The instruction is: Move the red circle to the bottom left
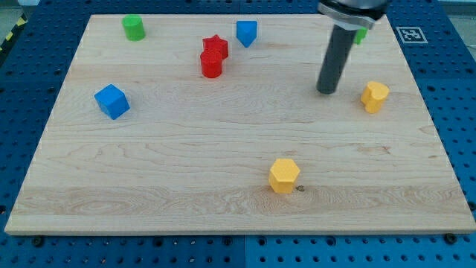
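The red circle [211, 65] stands in the upper middle of the wooden board [149, 164], touching a red star [215, 46] just above it. My tip [326, 91] rests on the board well to the right of the red circle, and left of a yellow block [375, 97]. The rod rises from the tip to the view's top edge.
A green cylinder [134, 27] is at the top left. A blue cube [111, 101] is at the left. A blue block [246, 32] is right of the red star. A yellow hexagon [284, 175] is at the lower middle. A green block [361, 34] peeks out behind the rod.
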Available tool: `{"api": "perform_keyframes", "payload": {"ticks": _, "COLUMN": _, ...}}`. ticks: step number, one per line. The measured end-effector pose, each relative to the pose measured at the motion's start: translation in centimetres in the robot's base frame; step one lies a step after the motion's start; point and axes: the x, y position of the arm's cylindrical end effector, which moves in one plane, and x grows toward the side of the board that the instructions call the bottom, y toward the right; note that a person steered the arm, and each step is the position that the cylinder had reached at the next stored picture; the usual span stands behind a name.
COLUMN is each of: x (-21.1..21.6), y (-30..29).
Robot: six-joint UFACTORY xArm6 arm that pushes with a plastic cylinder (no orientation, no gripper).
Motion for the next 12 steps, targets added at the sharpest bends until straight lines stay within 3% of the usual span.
{"api": "perform_keyframes", "payload": {"ticks": 1, "x": 1.1, "y": -4.8}}
{"api": "perform_keyframes", "payload": {"ticks": 3, "x": 1.2, "y": -20.0}}
{"api": "perform_keyframes", "payload": {"ticks": 4, "x": -0.9, "y": -25.7}}
{"api": "perform_keyframes", "payload": {"ticks": 5, "x": -4.5, "y": -26.9}}
{"api": "perform_keyframes", "payload": {"ticks": 6, "x": -4.9, "y": -22.0}}
{"api": "perform_keyframes", "payload": {"ticks": 7, "x": -2.0, "y": -14.0}}
{"api": "perform_keyframes", "payload": {"ticks": 8, "x": 0.2, "y": -11.1}}
{"api": "perform_keyframes", "payload": {"ticks": 10, "x": 0.7, "y": -11.0}}
{"api": "perform_keyframes", "payload": {"ticks": 11, "x": 3.5, "y": -9.3}}
{"api": "perform_keyframes", "payload": {"ticks": 12, "x": 4.3, "y": -5.0}}
